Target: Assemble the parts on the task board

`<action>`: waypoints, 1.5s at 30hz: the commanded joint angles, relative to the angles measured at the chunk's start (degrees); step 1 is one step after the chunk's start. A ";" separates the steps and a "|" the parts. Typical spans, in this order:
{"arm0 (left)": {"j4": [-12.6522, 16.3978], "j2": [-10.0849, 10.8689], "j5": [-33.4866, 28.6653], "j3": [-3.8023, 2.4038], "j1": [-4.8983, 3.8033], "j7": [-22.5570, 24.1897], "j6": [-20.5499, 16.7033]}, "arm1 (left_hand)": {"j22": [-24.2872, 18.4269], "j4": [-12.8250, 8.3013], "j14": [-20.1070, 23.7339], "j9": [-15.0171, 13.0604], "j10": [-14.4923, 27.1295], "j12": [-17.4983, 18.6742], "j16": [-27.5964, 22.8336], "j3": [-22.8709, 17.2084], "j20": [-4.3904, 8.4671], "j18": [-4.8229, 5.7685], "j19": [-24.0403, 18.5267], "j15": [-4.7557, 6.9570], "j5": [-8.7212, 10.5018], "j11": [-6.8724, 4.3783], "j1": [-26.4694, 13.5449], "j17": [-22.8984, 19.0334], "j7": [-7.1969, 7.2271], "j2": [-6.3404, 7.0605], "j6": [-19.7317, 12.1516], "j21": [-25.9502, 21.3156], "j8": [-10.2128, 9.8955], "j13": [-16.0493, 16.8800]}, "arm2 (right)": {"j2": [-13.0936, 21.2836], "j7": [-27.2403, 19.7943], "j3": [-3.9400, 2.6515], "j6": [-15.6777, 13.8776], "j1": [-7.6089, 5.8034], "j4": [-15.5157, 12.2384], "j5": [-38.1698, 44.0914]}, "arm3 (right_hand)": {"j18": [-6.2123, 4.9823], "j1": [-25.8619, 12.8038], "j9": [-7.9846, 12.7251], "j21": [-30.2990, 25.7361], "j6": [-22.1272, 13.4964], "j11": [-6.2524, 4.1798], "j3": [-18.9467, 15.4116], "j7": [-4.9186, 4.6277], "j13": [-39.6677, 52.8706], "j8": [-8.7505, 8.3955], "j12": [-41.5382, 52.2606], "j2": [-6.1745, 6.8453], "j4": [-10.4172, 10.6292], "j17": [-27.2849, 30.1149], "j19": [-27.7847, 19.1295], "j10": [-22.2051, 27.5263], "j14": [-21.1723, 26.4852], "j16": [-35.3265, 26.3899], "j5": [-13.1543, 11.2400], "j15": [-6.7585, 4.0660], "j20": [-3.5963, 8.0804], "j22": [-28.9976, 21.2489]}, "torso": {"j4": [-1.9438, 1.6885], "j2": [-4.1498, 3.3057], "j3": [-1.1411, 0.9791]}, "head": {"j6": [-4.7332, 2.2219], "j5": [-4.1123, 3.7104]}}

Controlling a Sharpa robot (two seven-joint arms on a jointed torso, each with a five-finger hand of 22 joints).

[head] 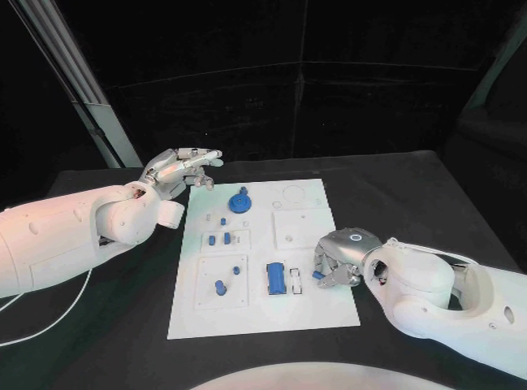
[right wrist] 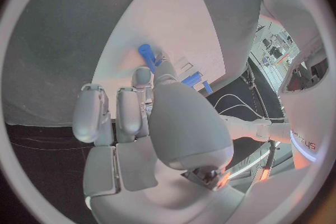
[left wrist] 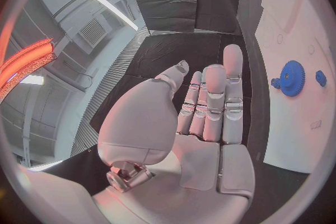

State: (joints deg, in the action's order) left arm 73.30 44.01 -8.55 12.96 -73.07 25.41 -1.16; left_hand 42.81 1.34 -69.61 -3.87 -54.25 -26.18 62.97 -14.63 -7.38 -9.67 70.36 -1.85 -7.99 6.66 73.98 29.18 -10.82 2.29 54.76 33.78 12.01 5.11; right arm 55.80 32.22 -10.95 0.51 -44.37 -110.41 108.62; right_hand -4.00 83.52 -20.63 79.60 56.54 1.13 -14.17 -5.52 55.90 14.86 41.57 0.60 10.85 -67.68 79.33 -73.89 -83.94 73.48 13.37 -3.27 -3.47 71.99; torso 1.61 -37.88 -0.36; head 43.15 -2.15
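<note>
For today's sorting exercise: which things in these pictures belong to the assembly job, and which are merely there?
Belong to the job:
task board
blue gear
blue block
small blue part, pinched by the right hand
left hand, holding nothing

Merely there:
black table
white cable

right hand (head: 337, 262) fingertips hidden, small blue part (head: 318, 275) half-covered

- The task board (head: 263, 317) lies in the middle of the table (head: 416, 187).
- A gear (head: 239, 200) sits on its far left part.
- A long block (head: 276, 278) lies on its near part, with a small peg (head: 220, 287) to its left.
- The left hand (head: 181, 171) is beside the board's far left corner; the right hand (head: 337, 262) is at its right edge.
</note>
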 commanded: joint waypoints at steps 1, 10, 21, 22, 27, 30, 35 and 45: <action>-0.01 -0.04 -0.05 -0.04 -0.04 0.13 0.78 | -0.10 -0.05 0.33 -0.03 0.36 -0.34 0.38 0.26 0.01 -0.76 0.49 0.09 0.05 0.03 -0.18 -0.04 0.02 0.03 -0.46 -0.31 0.32 -0.07 | 0.27 0.30 0.22 2.96 0.18 -0.22 2.24 | -0.09 -0.33 0.07 0.07 0.75 -0.43 0.28 0.06 0.07 -0.13 0.39 -0.16 0.68 -0.31 0.20 0.19 -1.92 -0.22 4.42 0.03 0.26 0.33 | 0.02 -0.03 -0.07 | -0.03 0.00; -0.06 -0.05 0.06 -0.03 0.01 0.10 0.76 | -0.10 -0.05 0.33 -0.03 0.36 -0.34 0.38 0.26 0.01 -0.76 0.49 0.09 0.05 0.03 -0.18 -0.04 0.02 0.03 -0.46 -0.31 0.32 -0.07 | 0.18 0.54 0.22 3.46 0.19 -0.54 3.72 | 0.02 3.02 0.87 0.35 2.80 -1.16 2.99 0.74 -0.46 -0.63 0.33 -0.56 1.34 -1.10 0.68 0.26 -2.12 0.07 13.15 -0.59 0.84 0.91 | -0.02 -0.08 -0.01 | 0.04 -0.06; 0.03 0.04 0.24 -0.03 0.02 -0.03 0.67 | -0.13 -0.15 0.36 -0.04 0.41 -0.44 0.40 0.27 0.01 -0.77 0.51 0.11 0.00 -0.01 0.04 -0.13 0.07 -0.02 -0.46 -0.34 0.40 -0.08 | -0.51 0.74 0.22 4.08 0.20 -0.26 4.99 | 0.18 6.24 2.33 0.65 3.70 -1.20 8.10 0.69 -1.31 -2.64 -0.30 -0.09 2.12 -1.73 1.06 0.11 -2.21 0.28 12.35 -0.69 1.13 1.48 | -0.02 -0.04 0.01 | 0.22 0.02; 0.04 0.05 0.24 -0.03 0.02 -0.05 0.67 | -0.13 -0.16 0.36 -0.04 0.41 -0.44 0.40 0.27 0.01 -0.77 0.51 0.12 0.00 -0.01 0.05 -0.13 0.07 -0.02 -0.46 -0.34 0.40 -0.08 | -0.54 0.75 0.23 3.98 0.20 -0.27 5.01 | 0.19 6.25 2.55 0.64 3.68 -1.13 8.54 0.60 -1.37 -3.00 -0.33 0.06 2.36 -1.77 1.05 0.07 -2.22 0.29 12.34 -0.63 1.08 1.47 | -0.02 -0.04 0.01 | 0.22 0.02; 0.09 0.10 0.25 -0.03 0.02 -0.08 0.72 | -0.15 -0.19 0.38 -0.05 0.42 -0.51 0.41 0.24 0.02 -0.78 0.51 0.13 -0.02 -0.03 0.18 -0.19 0.11 -0.12 -0.42 -0.35 0.47 -0.09 | -0.62 0.81 0.22 2.07 0.20 -0.48 4.95 | 0.25 5.45 3.50 0.85 4.55 -1.07 10.98 0.42 -1.10 -4.59 0.30 1.07 4.17 -2.22 1.29 -0.57 -2.32 0.52 12.52 -0.48 0.90 1.87 | 0.03 -0.07 -0.02 | 0.24 0.12; 0.10 0.13 0.25 -0.03 0.02 -0.08 0.72 | -0.15 -0.19 0.38 -0.05 0.42 -0.51 0.41 0.24 0.02 -0.78 0.51 0.13 -0.02 -0.03 0.18 -0.19 0.11 -0.12 -0.42 -0.35 0.47 -0.09 | -0.62 0.81 0.22 0.20 0.21 -0.71 4.75 | 0.38 4.69 3.86 1.21 5.33 -1.14 12.33 0.59 -0.53 -5.22 1.22 1.67 5.24 -2.82 1.66 -1.19 -2.48 0.95 12.86 -0.54 0.90 2.46 | 0.01 -0.07 -0.06 | 0.27 0.14; 0.12 0.15 0.34 -0.03 0.02 -0.05 0.69 | -0.16 -0.23 0.39 -0.06 0.43 -0.55 0.42 0.23 0.03 -0.79 0.52 0.14 -0.03 -0.05 0.27 -0.21 0.13 -0.15 -0.40 -0.37 0.51 -0.10 | -0.50 0.73 0.21 -3.58 0.21 -1.23 3.99 | 0.84 2.84 4.01 2.52 7.07 -1.45 13.69 1.11 2.24 -5.45 5.15 2.14 5.71 -4.95 2.91 -3.16 -2.98 2.69 12.90 -0.78 1.05 4.57 | -0.03 -0.08 -0.04 | 0.33 0.11; 0.26 0.23 2.08 -0.03 0.02 0.45 0.83 | -0.18 -0.35 0.42 -0.06 0.47 -0.63 0.44 0.23 0.04 -0.80 0.54 0.17 -0.03 -0.08 0.50 -0.30 0.16 -0.17 -0.39 -0.39 0.59 -0.11 | -0.29 0.52 0.20 -13.23 0.21 -2.03 0.15 | 1.30 0.01 4.41 3.85 9.00 -1.82 15.90 1.59 6.03 -6.39 9.72 3.47 5.71 -7.32 4.04 -5.07 -3.39 4.62 12.58 -1.12 1.39 6.68 | -0.01 -0.09 0.02 | 0.49 0.19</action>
State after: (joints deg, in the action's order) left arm 73.43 44.21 -7.50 12.97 -72.97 25.27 -1.10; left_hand 42.72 1.18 -69.61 -3.88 -54.26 -26.62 63.20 -14.47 -7.38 -9.67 70.36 -1.85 -7.99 6.66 73.98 28.92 -10.82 2.29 54.76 33.78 12.24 5.08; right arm 55.43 32.68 -10.74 -6.77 -44.09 -112.23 111.12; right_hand -3.06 84.00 -16.22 83.21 65.29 -0.74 1.53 -3.97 61.88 8.75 51.14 4.15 16.61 -74.91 82.83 -78.44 -83.94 77.71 26.10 -4.11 -2.03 74.94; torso 1.60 -37.95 -0.40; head 43.59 -1.98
